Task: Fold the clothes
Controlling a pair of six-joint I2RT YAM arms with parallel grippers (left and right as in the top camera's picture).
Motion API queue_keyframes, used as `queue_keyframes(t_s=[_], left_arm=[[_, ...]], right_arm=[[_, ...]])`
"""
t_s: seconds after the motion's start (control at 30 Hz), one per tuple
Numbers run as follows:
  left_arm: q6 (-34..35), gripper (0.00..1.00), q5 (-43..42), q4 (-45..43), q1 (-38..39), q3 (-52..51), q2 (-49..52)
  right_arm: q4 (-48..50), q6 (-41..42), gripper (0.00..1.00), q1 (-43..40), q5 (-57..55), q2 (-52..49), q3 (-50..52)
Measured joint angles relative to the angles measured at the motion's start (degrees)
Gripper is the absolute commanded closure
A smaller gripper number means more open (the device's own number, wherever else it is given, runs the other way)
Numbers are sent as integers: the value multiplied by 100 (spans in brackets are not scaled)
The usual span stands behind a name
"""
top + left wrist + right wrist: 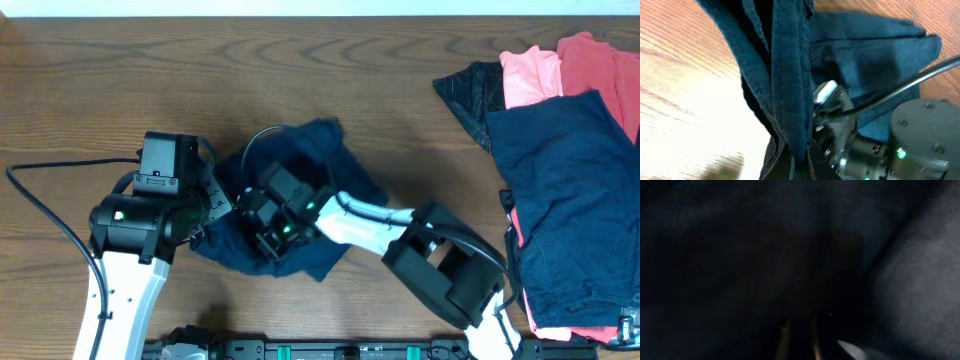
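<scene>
A dark navy garment (320, 190) lies crumpled at the table's middle. My left gripper (213, 213) is at its left edge, shut on a hem of the navy cloth (790, 95) that runs down into the jaws (801, 162). My right gripper (272, 222) is pushed into the garment's middle, and its head shows in the left wrist view (840, 125). The right wrist view is almost black with navy cloth (900, 280) all round. The fingers (800, 340) show faintly, close together with cloth between them. More clothes are piled at the right: navy (570, 200), coral pink (528, 75), red (600, 65) and black (468, 90).
The wooden table (300, 70) shows bare behind and left of the garment. The left arm's black cable (50, 215) loops over the table's left side. The right arm's link (440, 260) lies between the garment and the pile.
</scene>
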State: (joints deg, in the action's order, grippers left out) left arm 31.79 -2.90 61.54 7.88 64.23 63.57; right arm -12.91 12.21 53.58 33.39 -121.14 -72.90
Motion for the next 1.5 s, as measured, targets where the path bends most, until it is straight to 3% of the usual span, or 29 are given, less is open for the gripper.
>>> queue_keyframes(t_s=[0.23, 0.6, 0.8, 1.03, 1.5], left_arm=[[-17, 94, -15, -2, 0, 0, 7], [-17, 94, -20, -72, 0, -2, 7], [-17, 94, -131, -243, 0, -2, 9], [-9, 94, -1019, -960, 92, -2, 90], [313, 94, -1751, -2736, 1631, 0, 1589]], right_arm=[[-1021, 105, 70, -575, -459, 114, -352], [-3161, -286, 79, -2583, -2186, 859, -374], [-3008, -509, 81, -2892, -2686, 855, 114], [-2667, -509, 82, -2857, -2756, 994, 422], [-2704, 164, 78, -2354, -2872, 1060, 505]])
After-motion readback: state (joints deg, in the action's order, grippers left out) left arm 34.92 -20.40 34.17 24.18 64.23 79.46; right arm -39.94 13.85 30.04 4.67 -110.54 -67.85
